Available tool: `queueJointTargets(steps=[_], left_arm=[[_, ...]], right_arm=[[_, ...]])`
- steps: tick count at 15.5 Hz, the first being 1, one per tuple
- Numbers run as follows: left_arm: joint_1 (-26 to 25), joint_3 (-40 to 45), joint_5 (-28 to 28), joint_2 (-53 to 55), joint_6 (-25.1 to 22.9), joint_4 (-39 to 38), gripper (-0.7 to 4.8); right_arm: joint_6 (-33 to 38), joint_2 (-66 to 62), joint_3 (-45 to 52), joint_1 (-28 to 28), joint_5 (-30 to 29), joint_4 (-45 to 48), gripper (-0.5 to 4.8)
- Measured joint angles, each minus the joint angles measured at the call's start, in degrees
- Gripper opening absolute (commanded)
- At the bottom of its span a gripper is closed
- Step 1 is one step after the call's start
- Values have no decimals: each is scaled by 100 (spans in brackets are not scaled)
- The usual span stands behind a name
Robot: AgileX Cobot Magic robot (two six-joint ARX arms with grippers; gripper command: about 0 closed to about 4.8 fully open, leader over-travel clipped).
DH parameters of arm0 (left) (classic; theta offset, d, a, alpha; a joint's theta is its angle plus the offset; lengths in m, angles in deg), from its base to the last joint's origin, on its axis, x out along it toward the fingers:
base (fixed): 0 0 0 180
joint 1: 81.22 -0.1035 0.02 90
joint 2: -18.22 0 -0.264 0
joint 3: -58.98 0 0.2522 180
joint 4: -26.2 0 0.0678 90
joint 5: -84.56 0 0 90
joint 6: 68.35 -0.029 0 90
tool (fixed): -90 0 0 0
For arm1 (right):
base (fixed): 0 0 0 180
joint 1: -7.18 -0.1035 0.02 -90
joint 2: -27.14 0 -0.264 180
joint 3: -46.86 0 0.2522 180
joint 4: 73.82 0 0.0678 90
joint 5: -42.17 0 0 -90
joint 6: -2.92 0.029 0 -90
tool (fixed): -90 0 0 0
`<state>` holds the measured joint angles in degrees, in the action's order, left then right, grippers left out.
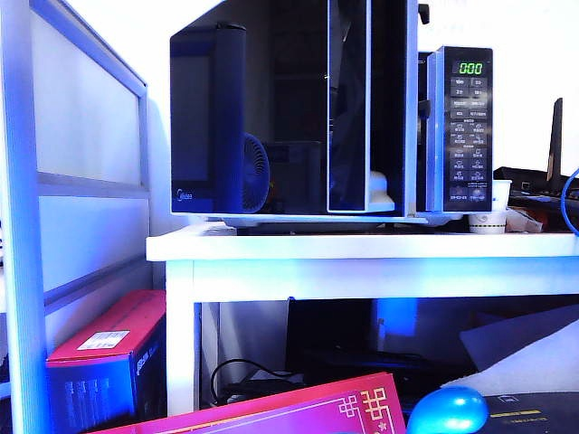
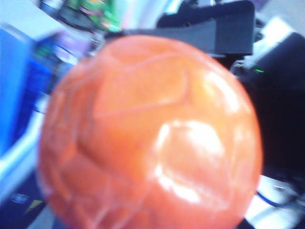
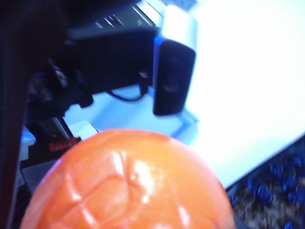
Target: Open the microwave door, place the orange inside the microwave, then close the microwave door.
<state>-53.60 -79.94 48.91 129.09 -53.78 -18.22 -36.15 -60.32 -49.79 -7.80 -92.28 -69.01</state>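
Standing on the white bench (image 1: 362, 246), the microwave (image 1: 457, 127) has its microwave door (image 1: 262, 108) swung open, the display reading green zeros. Both wrist views are filled by the orange (image 2: 150, 136), close against each camera. Neither the left gripper nor the right gripper shows its jaws, so their state cannot be told. A blue egg-shaped object (image 1: 448, 411) lies in the foreground of the exterior view.

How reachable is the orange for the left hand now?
Likely yes: the orange fills the left wrist view, nothing between it and the left hand. It looms close to the right hand too. Neither's fingers show, so grip is unclear.
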Motion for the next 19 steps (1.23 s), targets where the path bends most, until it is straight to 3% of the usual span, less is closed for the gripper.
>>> queueJointTargets(steps=[2,5,7,8,11,12,19], left_arm=[[-50,9,-229,0,-149,-11,479],[-142,11,-846,0,-409,-227,479],[-149,9,-1626,0,-671,-295,479],[-140,9,-1937,0,-809,-328,479],[-138,9,-2590,-2,-1005,-459,229],[-146,7,-2653,-2,-1008,-551,205],[-155,0,-2975,-111,-1340,-1093,206]], right_arm=[[81,0,0,22,422,-9,212],[111,0,0,116,1694,-57,212],[361,0,0,175,2341,-157,212],[442,2,0,179,2380,-225,212],[769,0,0,177,2389,-833,212],[896,2,0,177,2406,-1073,212],[1528,0,0,177,2144,-1655,212]])
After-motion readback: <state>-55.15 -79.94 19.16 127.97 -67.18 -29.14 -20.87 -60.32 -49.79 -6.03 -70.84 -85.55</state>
